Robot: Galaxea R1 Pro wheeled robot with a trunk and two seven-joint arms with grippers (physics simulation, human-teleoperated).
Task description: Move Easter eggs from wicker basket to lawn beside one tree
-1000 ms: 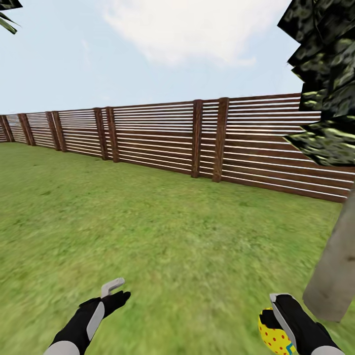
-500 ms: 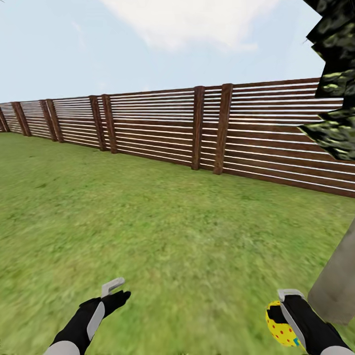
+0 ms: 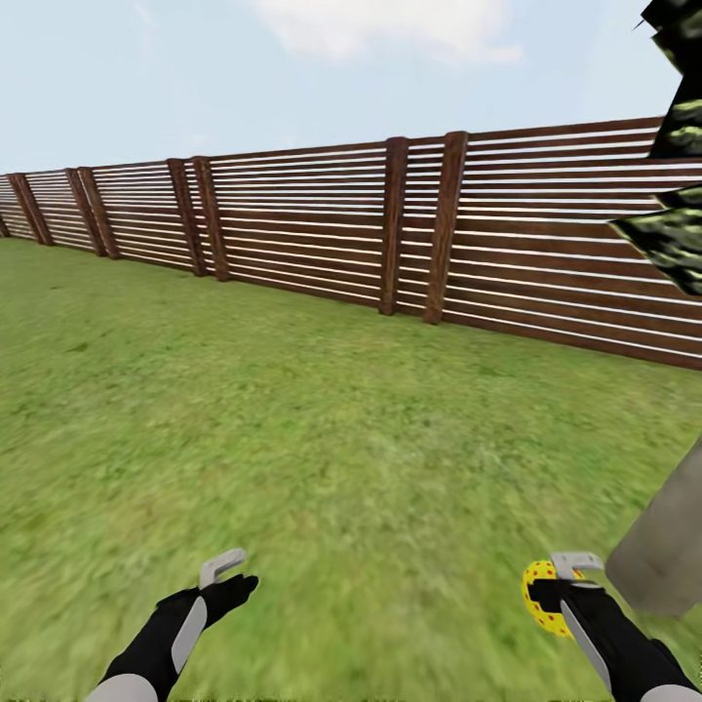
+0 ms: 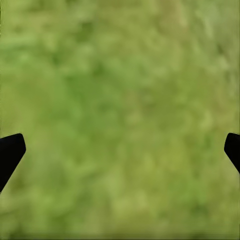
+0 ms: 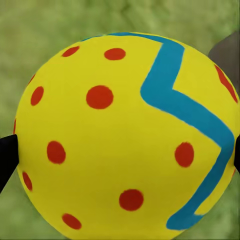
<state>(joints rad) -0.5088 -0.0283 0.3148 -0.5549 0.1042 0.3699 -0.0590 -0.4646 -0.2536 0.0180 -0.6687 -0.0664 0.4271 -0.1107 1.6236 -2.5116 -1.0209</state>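
Outdoor garden; mottled green lawn fills the lower frame; dark brown slatted fence crosses the middle; tree trunk at right edge; cloudy sky above.

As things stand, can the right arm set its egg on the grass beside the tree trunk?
Probably yes. The right gripper holds the Easter egg just beside the tree trunk, with bare lawn below and nothing between.

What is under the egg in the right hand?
Grass: the egg is held in the right hand above the lawn, beside the tree trunk. The patch directly beneath it is covered by the egg in the wrist view.
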